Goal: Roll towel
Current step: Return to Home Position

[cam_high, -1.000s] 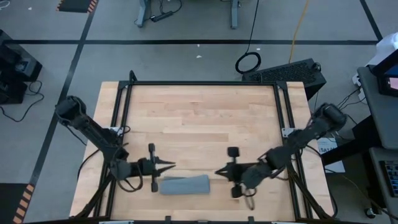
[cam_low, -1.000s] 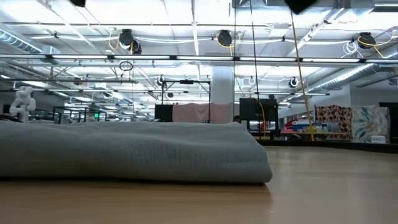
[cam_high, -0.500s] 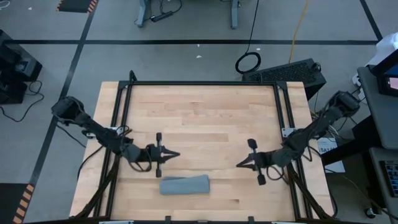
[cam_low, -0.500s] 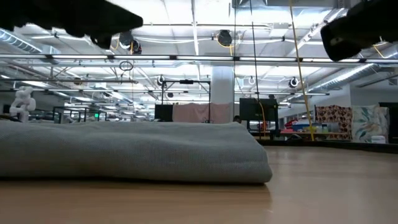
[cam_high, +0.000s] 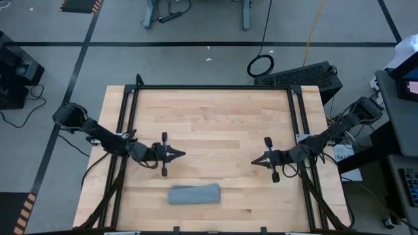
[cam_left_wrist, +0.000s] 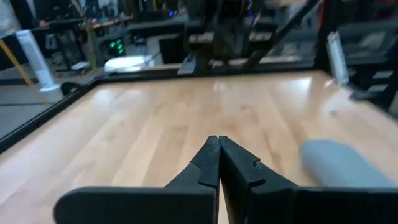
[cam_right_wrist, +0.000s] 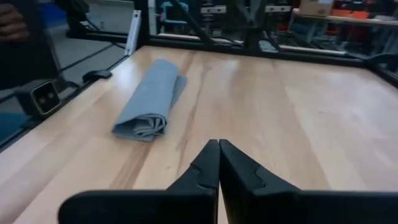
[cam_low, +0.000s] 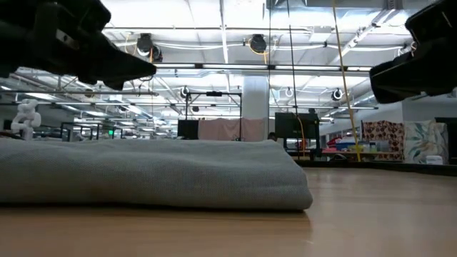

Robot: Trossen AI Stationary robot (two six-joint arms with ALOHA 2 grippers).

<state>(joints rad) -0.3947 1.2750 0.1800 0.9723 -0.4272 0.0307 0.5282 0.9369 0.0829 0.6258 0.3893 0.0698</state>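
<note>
The grey towel [cam_high: 194, 194] lies rolled up on the wooden table near its near edge, resting on its underside; it also shows in the low view [cam_low: 150, 175], the left wrist view [cam_left_wrist: 339, 163] and the right wrist view [cam_right_wrist: 151, 99], where its coiled end faces the camera. My left gripper [cam_high: 183, 154] is shut and empty, above the table, to the far left of the towel. My right gripper [cam_high: 253, 161] is shut and empty, to the far right of the towel. Both point toward the table's middle.
A black metal frame [cam_high: 212, 87] runs along the table's far, left and right edges. Bare wood [cam_high: 212, 124] spreads over the far half of the table. A small camera [cam_right_wrist: 45, 96] stands at the near edge.
Both grippers have drawn away from the towel, toward the table's far edge and down: the left from the towel's left end, the right from the near right toward the right edge. The rolled towel has stayed in place.
</note>
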